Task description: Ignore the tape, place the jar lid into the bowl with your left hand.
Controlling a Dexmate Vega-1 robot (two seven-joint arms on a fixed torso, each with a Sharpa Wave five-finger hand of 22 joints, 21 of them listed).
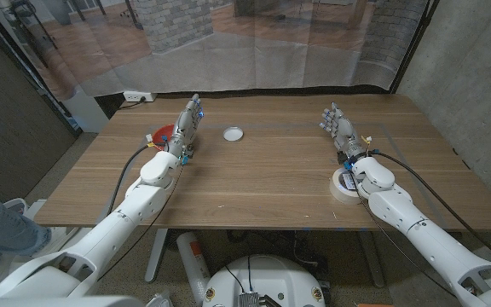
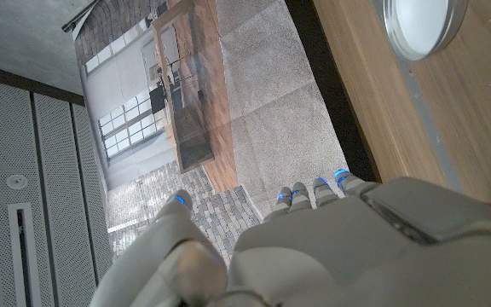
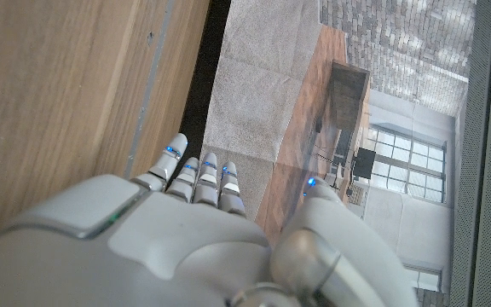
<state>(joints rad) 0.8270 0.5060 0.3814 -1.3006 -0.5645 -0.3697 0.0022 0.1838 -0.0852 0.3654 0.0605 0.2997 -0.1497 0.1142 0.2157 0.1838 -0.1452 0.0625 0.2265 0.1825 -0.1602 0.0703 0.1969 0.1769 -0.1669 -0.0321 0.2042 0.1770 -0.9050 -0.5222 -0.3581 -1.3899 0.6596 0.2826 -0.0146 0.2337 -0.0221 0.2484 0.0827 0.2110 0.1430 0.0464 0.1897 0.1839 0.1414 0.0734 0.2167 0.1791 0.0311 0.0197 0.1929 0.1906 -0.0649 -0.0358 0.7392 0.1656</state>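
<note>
Jar lid (image 1: 233,133) sits untouched on the counter (image 1: 254,183), far side near the middle, white and round. Also shows in the left wrist view (image 2: 422,24), off past the fingertips (image 2: 341,177) and to one side, not in contact.

Bowl (image 1: 162,136) is red, at the counter's far left, mostly hidden behind the left robot hand (image 1: 187,128). Lid and bowl are near each other, with the hand between them.

Left robot hand: fingers extended and apart, grasping nothing, standing beside the lid with a clear gap.

Right robot hand (image 1: 340,128): fingers extended too, nothing in it, well apart from the lid. Tape roll (image 1: 345,183) lies by the right forearm, not in play.

Progress: nothing done yet, as far as I can judge. Left to do: reach across to the lid, grasp, carry it to the bowl, release.
</note>
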